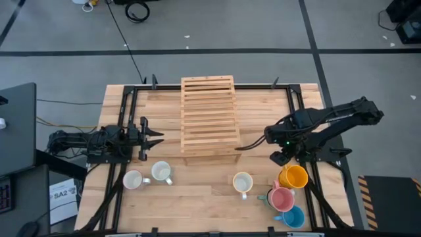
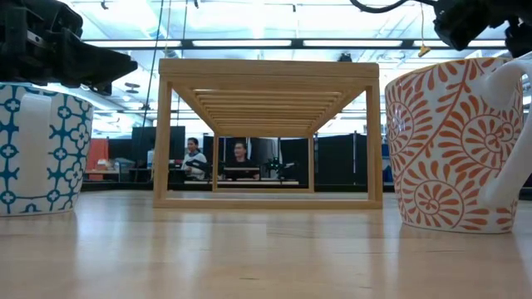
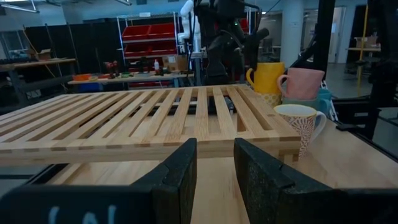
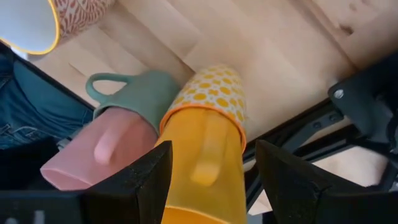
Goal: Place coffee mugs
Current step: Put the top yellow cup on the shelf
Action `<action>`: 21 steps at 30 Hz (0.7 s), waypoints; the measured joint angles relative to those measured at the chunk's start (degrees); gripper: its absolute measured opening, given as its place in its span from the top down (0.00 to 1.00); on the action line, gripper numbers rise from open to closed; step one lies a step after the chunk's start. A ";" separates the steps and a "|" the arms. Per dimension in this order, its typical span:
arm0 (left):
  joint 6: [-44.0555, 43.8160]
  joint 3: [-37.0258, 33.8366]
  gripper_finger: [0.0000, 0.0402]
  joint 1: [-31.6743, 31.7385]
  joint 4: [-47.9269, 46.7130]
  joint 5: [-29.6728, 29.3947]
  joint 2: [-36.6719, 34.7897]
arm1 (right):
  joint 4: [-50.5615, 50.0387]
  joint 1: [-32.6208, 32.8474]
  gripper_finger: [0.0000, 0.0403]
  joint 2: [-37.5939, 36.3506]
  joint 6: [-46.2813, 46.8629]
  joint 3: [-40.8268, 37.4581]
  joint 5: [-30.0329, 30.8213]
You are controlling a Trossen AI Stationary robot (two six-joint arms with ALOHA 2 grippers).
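Several ceramic mugs stand upright, mouths up, along the six o'clock edge of the pale wooden worktop (image 1: 197, 197), ready for the slatted wooden rack (image 1: 209, 115) at centre. Our right gripper (image 4: 211, 168) hovers with fingers half open above the orange-yellow dotted mug (image 1: 293, 176) at four o'clock, apparently lining up a grasp. Our left gripper (image 1: 152, 138), fingers narrow and empty, waits at nine o'clock.
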 joint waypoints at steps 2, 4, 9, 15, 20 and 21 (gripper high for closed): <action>0.00 0.00 0.72 -0.02 -0.15 0.00 -0.01 | -0.01 0.70 0.42 0.00 1.91 0.00 -0.17; 0.00 0.00 0.72 0.00 -0.20 0.00 -0.01 | -0.01 1.51 0.42 0.00 3.27 0.00 -0.19; 0.00 0.00 0.72 0.01 -0.30 -0.01 -0.01 | 0.08 3.22 0.42 0.02 5.97 0.00 -0.08; 0.00 0.00 0.72 0.00 -0.30 -0.01 -0.01 | 0.12 4.41 0.42 0.02 7.18 0.00 -0.05; -0.02 0.00 0.72 0.00 -0.30 0.00 -0.01 | 0.26 5.09 0.43 0.02 10.63 0.00 0.78; 0.00 0.00 0.72 0.00 -0.30 -0.01 -0.01 | 0.27 5.34 0.44 0.02 11.00 0.00 1.41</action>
